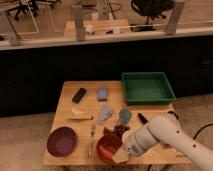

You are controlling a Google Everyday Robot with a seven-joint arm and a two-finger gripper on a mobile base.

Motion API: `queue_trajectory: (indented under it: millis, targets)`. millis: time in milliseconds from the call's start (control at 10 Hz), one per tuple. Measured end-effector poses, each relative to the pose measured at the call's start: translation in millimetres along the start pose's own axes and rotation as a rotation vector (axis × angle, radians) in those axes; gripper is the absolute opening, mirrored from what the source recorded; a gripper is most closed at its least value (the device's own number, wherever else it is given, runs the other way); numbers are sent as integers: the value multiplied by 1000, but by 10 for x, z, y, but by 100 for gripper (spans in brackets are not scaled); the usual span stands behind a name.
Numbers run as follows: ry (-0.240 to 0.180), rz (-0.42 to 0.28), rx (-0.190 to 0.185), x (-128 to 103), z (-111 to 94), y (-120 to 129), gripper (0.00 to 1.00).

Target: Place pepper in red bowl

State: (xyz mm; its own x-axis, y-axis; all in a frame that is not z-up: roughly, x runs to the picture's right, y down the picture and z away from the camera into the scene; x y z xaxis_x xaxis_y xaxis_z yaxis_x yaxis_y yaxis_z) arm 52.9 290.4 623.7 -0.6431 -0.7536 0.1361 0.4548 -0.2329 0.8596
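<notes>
gripper [121,156] low at the near edge of the counter [67,100], at the near-right rim of the red bowl [109,148]. white arm [167,137] reaches in from the right and near side, wrist bulk covering the bowl's right rim.

fingers: cannot tell how far apart they stand, nor whether anything is between them. a pale tan shape sits at the tip, just over the bowl's near rim; could be part of the tool, could be something else.

pepper: not found as a separate thing. nothing slim and bright red shows on the bare wood. judgement only: it is either at the gripper tip or already down inside the bowl, hidden by the wrist or lost against the orange-red inside. its long axis cannot be read.

the relation that matters: bowl centre lies just left and slightly far of the gripper tip, very near. if the pepper is at the tip, only a small shift left puts it over the hollow.

around: dark lumpy cluster [118,130] touching or just far of the bowl; fork [91,140] just left; maroon bowl [62,141] further left; green tray [147,88] far right, well apart.

risk, as judged: wrist nudging the bowl or the cluster.
</notes>
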Motion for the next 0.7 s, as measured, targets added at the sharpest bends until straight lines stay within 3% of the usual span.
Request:
queue_trajectory:
  millis: [700]
  targets:
    - [-33, 49, -28, 47, 146, 149, 14]
